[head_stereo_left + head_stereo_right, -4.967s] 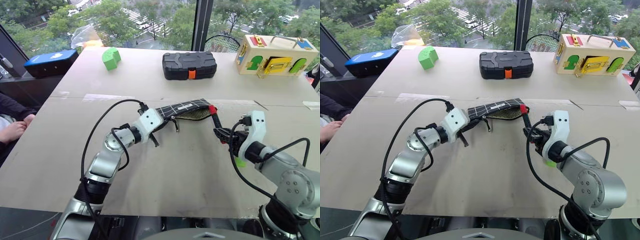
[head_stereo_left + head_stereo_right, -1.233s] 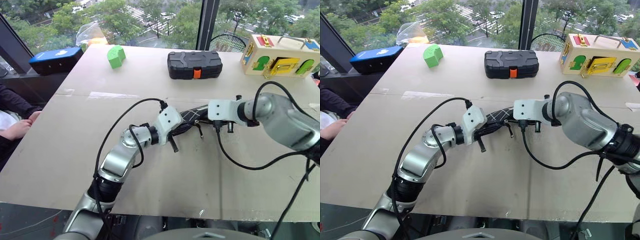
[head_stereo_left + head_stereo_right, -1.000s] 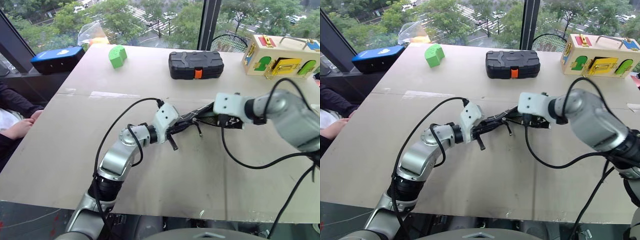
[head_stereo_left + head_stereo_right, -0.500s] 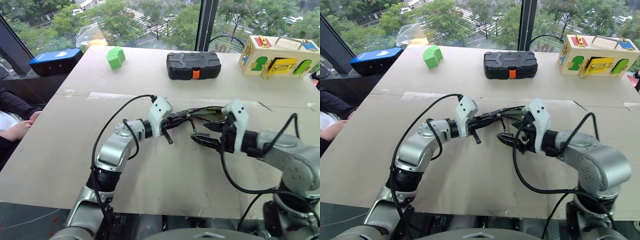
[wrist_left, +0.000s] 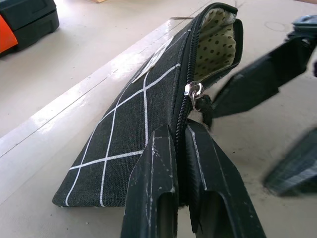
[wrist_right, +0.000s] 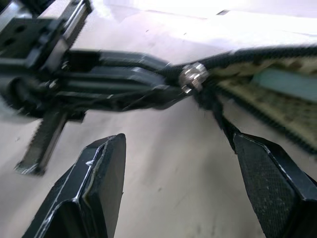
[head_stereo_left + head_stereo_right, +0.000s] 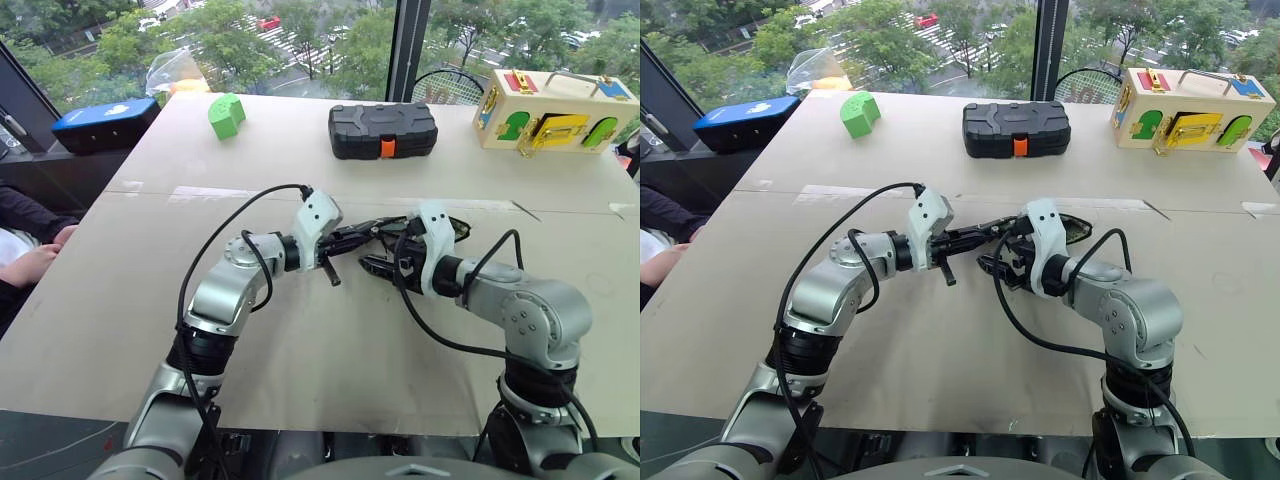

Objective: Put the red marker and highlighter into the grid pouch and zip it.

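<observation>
The grid pouch, black with white lines, is held up off the table on its edge. My left gripper is shut on its zipper edge at the closed end. The zipper pull sits partway along, and beyond it the mouth gapes, showing dotted lining. A pale green shape, probably the highlighter, lies inside the mouth. My right gripper stands open just under the zipper pull, with nothing between its fingers. The red marker is hidden.
At the table's far side stand a black hard case with an orange latch, a green block and a wooden latch box. A blue box sits far left. A person's hand rests at the left edge.
My right gripper has come down from over the pouch, rolled, and moved left to just under the zipper pull, still open. The left gripper keeps its hold on the pouch.
</observation>
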